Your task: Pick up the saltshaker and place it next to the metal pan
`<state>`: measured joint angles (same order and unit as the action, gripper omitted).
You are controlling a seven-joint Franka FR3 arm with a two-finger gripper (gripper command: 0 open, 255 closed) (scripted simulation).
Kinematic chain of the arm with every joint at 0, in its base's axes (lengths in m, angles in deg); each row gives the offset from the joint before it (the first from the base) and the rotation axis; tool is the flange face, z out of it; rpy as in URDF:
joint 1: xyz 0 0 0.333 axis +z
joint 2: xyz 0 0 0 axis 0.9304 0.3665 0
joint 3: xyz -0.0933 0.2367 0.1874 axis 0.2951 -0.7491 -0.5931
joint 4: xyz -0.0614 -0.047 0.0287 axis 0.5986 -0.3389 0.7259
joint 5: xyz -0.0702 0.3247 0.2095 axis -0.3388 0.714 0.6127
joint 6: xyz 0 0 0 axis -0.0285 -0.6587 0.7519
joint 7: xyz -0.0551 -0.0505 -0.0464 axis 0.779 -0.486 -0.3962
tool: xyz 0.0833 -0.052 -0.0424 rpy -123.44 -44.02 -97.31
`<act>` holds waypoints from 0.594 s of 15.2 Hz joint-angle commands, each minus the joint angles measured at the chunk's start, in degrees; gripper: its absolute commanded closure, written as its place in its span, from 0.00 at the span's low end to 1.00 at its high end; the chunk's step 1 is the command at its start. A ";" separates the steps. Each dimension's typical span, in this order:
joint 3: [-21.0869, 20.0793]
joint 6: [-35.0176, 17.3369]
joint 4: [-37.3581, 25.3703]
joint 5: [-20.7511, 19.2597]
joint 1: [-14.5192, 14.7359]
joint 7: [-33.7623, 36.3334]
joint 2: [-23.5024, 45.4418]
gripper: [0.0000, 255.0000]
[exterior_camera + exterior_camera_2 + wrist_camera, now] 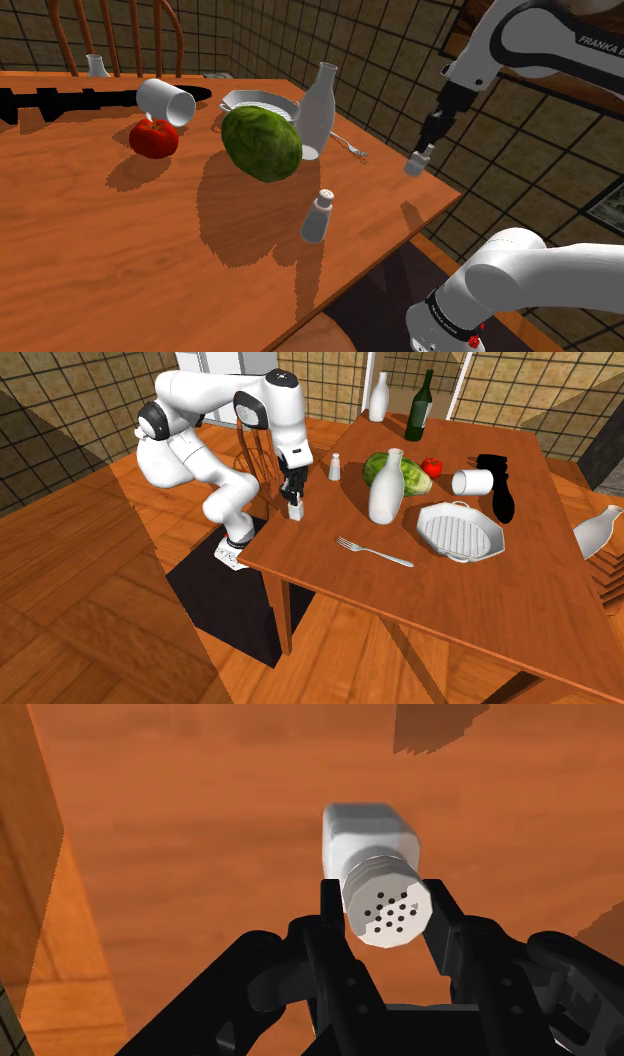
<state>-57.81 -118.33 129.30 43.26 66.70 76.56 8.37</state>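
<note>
My black gripper (424,152) is shut on a small white saltshaker (415,164) and holds it in the air above the wooden table's (120,250) edge nearest the stand. In the wrist view the fingers (328,909) clasp the shaker (370,834) just under its perforated cap, with bare tabletop below. The second exterior view has the gripper (294,500) and the held shaker (296,510) over the table corner. The pale ribbed pan (258,100) sits further in on the table, beyond the cabbage; it also appears as the pan (460,532).
A second shaker (318,215) stands on the table near the green cabbage (262,143). A tall white bottle (318,110), a fork (352,148), a tomato (154,138) and a tipped white mug (166,100) crowd around the pan. A wooden chair stands behind the table.
</note>
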 commanded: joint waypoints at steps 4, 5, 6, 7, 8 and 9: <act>0.02 3.53 -5.06 0.12 0.18 0.17 1.54 1.00; 0.01 4.21 -6.04 0.16 0.22 0.23 1.84 1.00; 0.00 4.89 -7.03 0.19 0.26 0.28 2.14 1.00; -0.01 5.58 -8.03 0.23 0.29 0.34 2.46 1.00; -0.02 6.26 -9.04 0.27 0.33 0.39 2.78 1.00; -0.02 6.94 -10.06 0.31 0.38 0.44 3.11 1.00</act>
<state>-57.89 -112.26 120.62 43.56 67.04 77.00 10.97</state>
